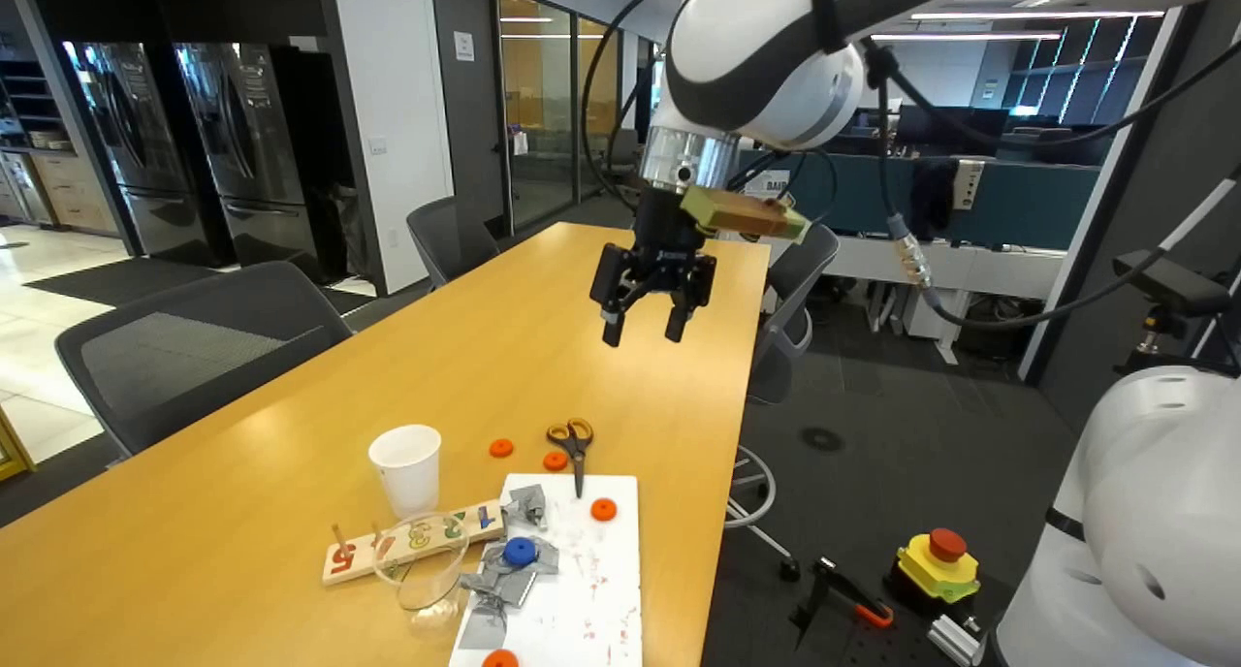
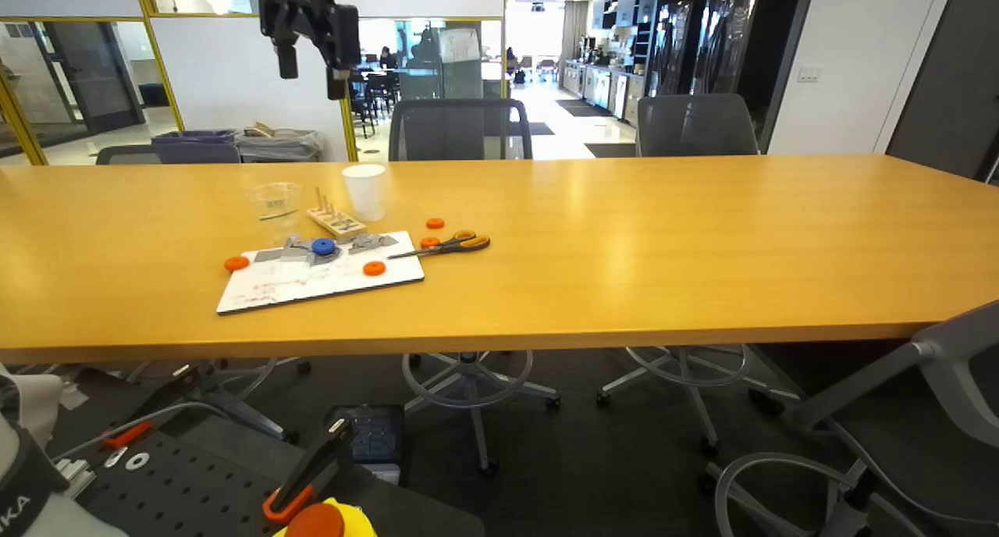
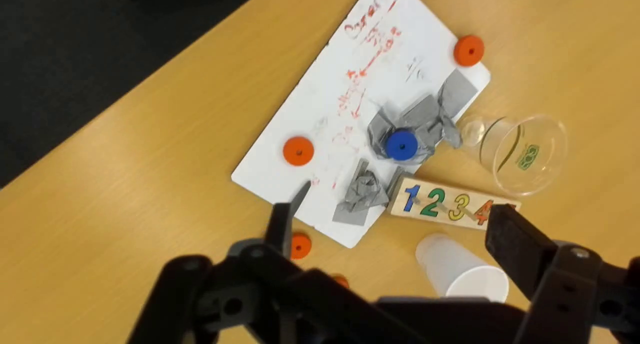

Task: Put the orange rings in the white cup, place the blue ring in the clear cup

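Note:
Several orange rings lie spread out: one on the white board (image 3: 298, 151), one at the board's corner (image 3: 469, 50), and two on the table near the scissors (image 1: 501, 448) (image 1: 555, 461). The blue ring (image 3: 401, 144) lies on crumpled grey tape on the board; it shows in both exterior views (image 1: 520, 551) (image 2: 323, 246). The white cup (image 1: 407, 473) stands upright, its mouth partly hidden by the gripper in the wrist view (image 3: 457, 266). The clear cup (image 3: 530, 156) stands upright beside the numbered block. My gripper (image 1: 644, 333) is open and empty, high above the table (image 2: 314, 76).
The white board (image 1: 601, 589) carries grey tape pieces. Scissors with orange handles (image 1: 572, 439) lie partly on it. A wooden numbered block with pegs (image 3: 452, 204) lies between the cups. Chairs (image 1: 204, 347) surround the long table (image 2: 624, 248).

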Action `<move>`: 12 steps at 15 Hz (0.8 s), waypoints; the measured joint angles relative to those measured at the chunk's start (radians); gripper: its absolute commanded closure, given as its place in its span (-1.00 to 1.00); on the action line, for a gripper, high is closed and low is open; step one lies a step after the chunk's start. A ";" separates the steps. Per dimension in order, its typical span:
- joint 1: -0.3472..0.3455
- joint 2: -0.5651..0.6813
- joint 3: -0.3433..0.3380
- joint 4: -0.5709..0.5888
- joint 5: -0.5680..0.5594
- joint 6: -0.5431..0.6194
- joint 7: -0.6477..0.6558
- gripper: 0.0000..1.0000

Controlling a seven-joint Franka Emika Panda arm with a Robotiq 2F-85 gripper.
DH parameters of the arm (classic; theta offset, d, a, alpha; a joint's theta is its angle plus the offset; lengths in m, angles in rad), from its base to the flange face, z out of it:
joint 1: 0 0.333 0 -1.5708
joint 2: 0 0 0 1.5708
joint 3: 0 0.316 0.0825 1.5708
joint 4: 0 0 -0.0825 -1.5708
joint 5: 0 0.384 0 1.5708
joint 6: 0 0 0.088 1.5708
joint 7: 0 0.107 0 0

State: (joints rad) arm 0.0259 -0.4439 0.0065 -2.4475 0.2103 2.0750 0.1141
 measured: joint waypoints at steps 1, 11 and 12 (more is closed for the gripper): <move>0.000 0.036 0.001 -0.008 -0.007 0.067 -0.006 -1.00; -0.003 0.482 -0.002 0.112 -0.064 0.446 -0.020 -1.00; -0.005 0.522 -0.003 0.144 -0.066 0.447 -0.021 -1.00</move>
State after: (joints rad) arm 0.0211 0.0776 0.0034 -2.3032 0.1444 2.5220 0.0930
